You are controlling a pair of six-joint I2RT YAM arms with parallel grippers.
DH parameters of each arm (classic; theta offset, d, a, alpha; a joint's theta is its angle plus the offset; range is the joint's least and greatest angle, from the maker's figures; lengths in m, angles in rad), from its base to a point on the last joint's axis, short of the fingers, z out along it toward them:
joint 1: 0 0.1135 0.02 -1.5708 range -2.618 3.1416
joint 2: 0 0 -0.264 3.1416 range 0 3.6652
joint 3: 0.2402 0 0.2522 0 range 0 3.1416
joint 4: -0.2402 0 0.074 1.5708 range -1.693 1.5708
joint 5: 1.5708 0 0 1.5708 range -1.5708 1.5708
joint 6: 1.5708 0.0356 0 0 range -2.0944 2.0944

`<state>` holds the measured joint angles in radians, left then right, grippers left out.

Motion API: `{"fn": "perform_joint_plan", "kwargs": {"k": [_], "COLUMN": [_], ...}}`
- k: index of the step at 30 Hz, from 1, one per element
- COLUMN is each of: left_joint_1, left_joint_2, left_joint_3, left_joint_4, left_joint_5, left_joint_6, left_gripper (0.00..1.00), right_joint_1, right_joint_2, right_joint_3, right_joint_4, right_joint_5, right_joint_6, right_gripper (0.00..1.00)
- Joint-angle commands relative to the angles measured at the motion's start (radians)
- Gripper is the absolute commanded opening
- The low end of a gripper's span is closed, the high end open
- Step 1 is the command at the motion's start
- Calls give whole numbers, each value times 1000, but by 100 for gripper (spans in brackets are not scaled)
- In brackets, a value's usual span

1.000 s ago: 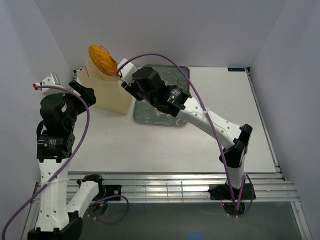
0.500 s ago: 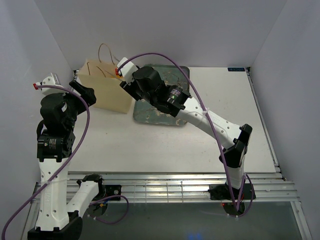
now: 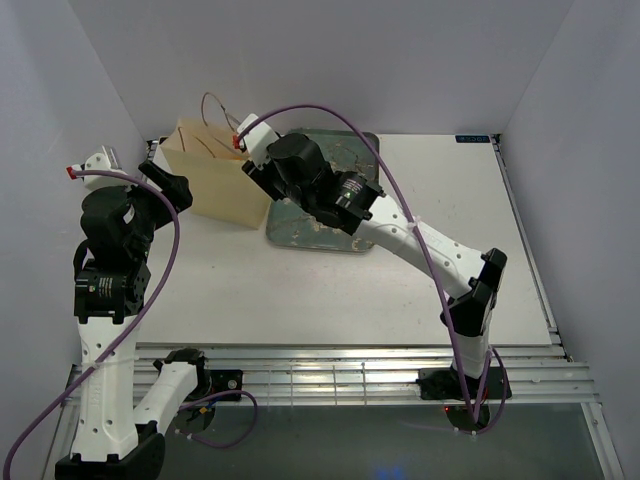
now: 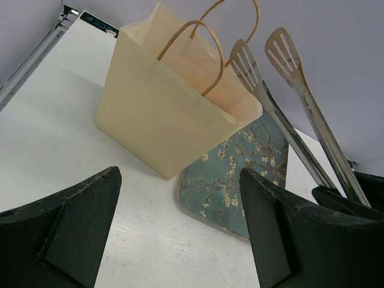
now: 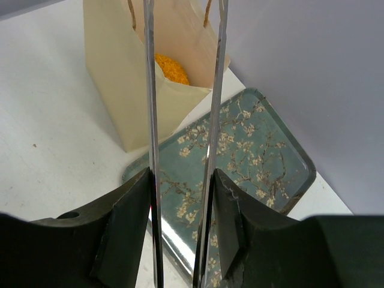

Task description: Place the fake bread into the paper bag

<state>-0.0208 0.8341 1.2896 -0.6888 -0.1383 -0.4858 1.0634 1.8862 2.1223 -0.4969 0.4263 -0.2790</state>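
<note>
Right wrist view: orange loaf [image 5: 172, 69] sitting down inside paper bag [image 5: 117, 84]. Tongs [image 5: 150, 120] empty, clamped in right claw [image 5: 180, 198]. Left claw [image 4: 180, 210] gaping wide beside bag, holding nothing. Floral tray [image 5: 258, 150] looks bare where visible, other pieces not in sight, so guessing nearly done.

Soft, bright light fills the white enclosure, throwing only faint grey shadows on the matte white table [image 4: 54, 138] beside the cream-beige paper bag [image 4: 162, 120]. The slotted steel tongs [image 5: 151, 90] carry thin bright streaks, and the glossy floral grey-green metal tray [image 5: 264, 156] shows a mild sheen. The near black fingers [image 5: 129, 234] of the right gripper [image 5: 181, 174] look slightly soft
</note>
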Motion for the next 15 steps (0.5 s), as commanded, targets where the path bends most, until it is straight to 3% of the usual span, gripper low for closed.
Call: {"fn": "perform_joint_plan", "kwargs": {"k": [1,15], "left_joint_1": [5,5], "left_joint_2": [-4,5], "left_joint_3": [-6,-36], "left_joint_4": [-5,14], "left_joint_5": [6,42], "left_joint_6": [10,3], "left_gripper": [90,90], "right_joint_1": [6,-40], "right_joint_2": [-111,-472], "right_joint_3": [-45,-567], "right_joint_4": [64,179], "right_joint_5": [42,138], "right_joint_6": [32,132], "right_gripper": [49,48]}}
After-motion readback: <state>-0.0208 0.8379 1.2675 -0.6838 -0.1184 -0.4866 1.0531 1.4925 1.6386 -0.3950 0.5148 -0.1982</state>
